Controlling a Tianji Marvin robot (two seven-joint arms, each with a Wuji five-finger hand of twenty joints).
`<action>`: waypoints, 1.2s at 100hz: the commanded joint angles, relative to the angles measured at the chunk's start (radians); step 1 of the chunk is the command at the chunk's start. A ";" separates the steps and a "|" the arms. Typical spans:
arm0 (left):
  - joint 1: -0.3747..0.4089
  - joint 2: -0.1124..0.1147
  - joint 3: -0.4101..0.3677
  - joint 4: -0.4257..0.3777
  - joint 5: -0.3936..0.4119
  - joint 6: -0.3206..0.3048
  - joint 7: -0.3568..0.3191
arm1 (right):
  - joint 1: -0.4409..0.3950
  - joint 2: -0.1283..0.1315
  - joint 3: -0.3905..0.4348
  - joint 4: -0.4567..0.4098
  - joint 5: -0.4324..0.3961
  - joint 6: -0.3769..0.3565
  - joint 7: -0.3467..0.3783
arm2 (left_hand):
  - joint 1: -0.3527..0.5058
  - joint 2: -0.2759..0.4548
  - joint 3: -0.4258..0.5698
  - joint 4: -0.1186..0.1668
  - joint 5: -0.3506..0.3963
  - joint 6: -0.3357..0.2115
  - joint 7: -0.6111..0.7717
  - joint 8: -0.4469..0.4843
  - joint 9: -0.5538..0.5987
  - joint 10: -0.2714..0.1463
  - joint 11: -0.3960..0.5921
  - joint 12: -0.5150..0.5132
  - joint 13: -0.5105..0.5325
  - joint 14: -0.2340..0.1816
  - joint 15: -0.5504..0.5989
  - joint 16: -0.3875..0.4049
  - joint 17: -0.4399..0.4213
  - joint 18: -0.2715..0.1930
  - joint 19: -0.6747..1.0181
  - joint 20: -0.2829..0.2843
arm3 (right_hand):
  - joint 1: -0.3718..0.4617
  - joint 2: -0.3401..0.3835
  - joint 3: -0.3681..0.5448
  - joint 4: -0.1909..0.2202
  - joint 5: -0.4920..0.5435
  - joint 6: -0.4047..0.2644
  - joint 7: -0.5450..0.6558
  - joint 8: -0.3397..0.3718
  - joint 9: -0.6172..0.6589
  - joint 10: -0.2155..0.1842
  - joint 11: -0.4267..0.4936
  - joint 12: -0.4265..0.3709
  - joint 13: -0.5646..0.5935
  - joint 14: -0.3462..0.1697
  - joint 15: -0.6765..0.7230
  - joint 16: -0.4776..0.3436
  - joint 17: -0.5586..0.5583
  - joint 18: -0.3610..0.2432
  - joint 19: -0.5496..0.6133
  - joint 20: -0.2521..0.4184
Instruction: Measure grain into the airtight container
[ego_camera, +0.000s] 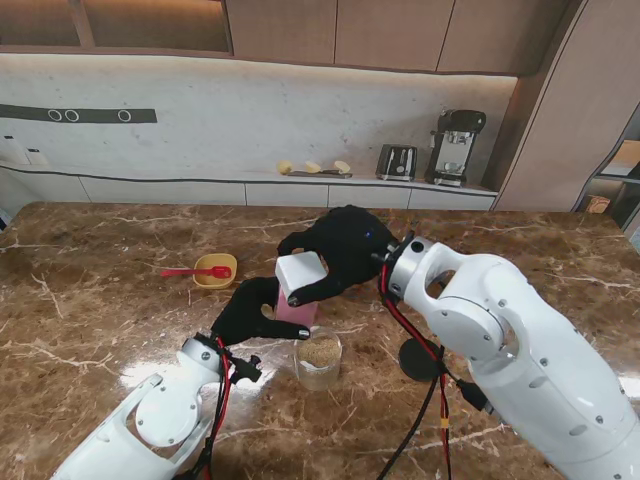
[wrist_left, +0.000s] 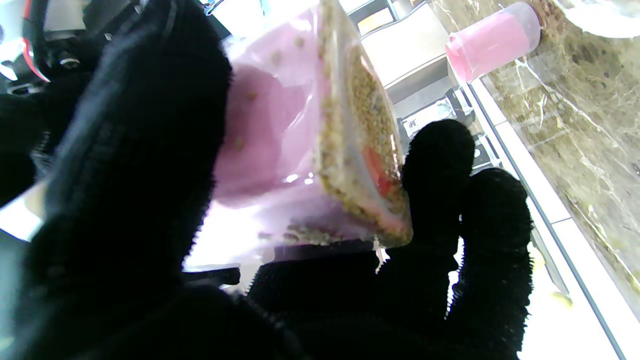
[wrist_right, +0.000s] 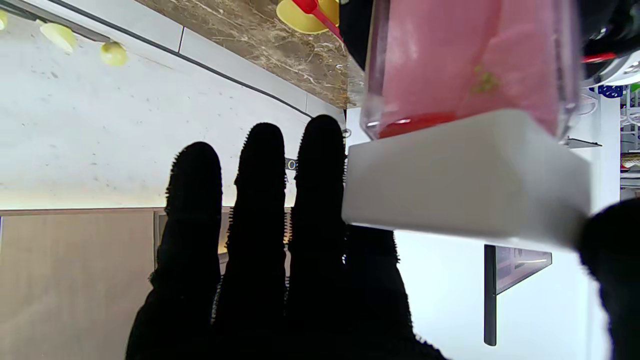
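A brown marble counter, seen from above the robot's shoulders. Near the middle, the left hand (ego_camera: 252, 312) in a black glove is wrapped around the body of a pink airtight container (ego_camera: 298, 306) held up above the counter, and the left wrist view shows grain lying against its clear wall. The right hand (ego_camera: 340, 250) reaches in from the right, thumb and fingers closed on the container's white lid (ego_camera: 300, 272). Just nearer to me stands a small clear cup (ego_camera: 318, 358) partly filled with grain; farther left sits a yellow bowl (ego_camera: 216, 270) holding a red scoop (ego_camera: 195, 271). The container looks like light, rigid, smooth plastic, likely slippery, so a firm hold around the body with the lid gripped by its square edges seems wisest.
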 joint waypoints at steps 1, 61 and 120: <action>0.007 -0.002 0.004 -0.005 0.004 -0.004 -0.001 | -0.017 -0.003 0.019 -0.011 0.014 -0.008 0.008 | 0.221 0.430 0.531 -0.010 0.144 -0.410 0.701 -0.001 0.135 -0.204 0.171 0.052 0.016 -0.072 0.020 0.011 -0.004 -0.025 0.019 0.013 | -0.034 0.084 0.030 0.059 -0.062 0.003 -0.022 -0.023 -0.052 0.002 -0.049 -0.041 -0.046 0.016 -0.042 -0.019 -0.034 -0.002 -0.008 -0.027; 0.000 0.001 0.007 -0.004 0.000 -0.001 -0.015 | 0.022 0.038 0.073 -0.049 0.327 0.033 0.282 | 0.220 0.429 0.532 -0.011 0.147 -0.408 0.700 -0.001 0.136 -0.203 0.171 0.053 0.017 -0.069 0.021 0.011 -0.003 -0.022 0.019 0.013 | 0.447 -0.196 -0.126 0.012 -0.189 0.114 -0.012 0.024 -0.455 0.065 -0.304 -0.231 -0.289 0.007 -0.308 -0.195 -0.172 -0.041 -0.309 -0.074; -0.008 0.001 0.013 -0.001 -0.004 0.002 -0.020 | -0.024 -0.005 0.006 -0.034 0.010 0.030 0.009 | 0.220 0.428 0.533 -0.011 0.145 -0.412 0.701 -0.001 0.136 -0.205 0.171 0.053 0.017 -0.071 0.021 0.011 -0.003 -0.025 0.019 0.013 | 0.335 -0.205 -0.029 0.030 0.248 -0.056 0.320 0.257 0.101 0.007 0.101 0.108 0.188 0.025 0.328 0.135 0.205 0.005 0.377 0.048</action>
